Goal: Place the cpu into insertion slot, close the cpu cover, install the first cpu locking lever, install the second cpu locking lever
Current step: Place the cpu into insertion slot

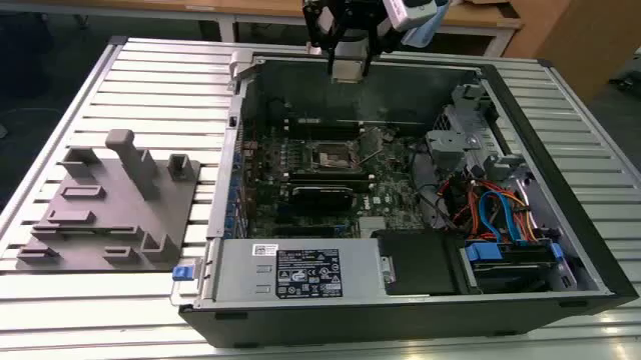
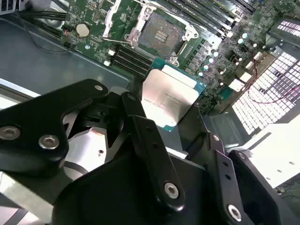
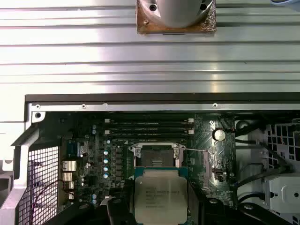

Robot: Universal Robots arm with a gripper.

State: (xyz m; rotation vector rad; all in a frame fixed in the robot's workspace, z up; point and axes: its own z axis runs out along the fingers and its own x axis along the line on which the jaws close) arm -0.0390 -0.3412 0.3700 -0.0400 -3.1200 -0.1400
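Gripper (image 1: 347, 66) suspended above the open computer case (image 1: 401, 324), over the case wall opposite the grey power supply box (image 1: 290, 271). The case stands on the slatted table (image 1: 120, 82). The fingers (image 3: 116, 208) are clamped on the cpu (image 3: 161, 197), one at each side edge. One cpu edge is cut off in the first wrist view and hidden behind the black linkage in the second wrist view. The insertion slot (image 3: 156, 158) lies open at mid-motherboard (image 3: 206, 140), apart from the cpu.

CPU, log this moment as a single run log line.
gripper: shut on cpu | cpu: held clear of insertion slot | slot: empty | placement: not yet done
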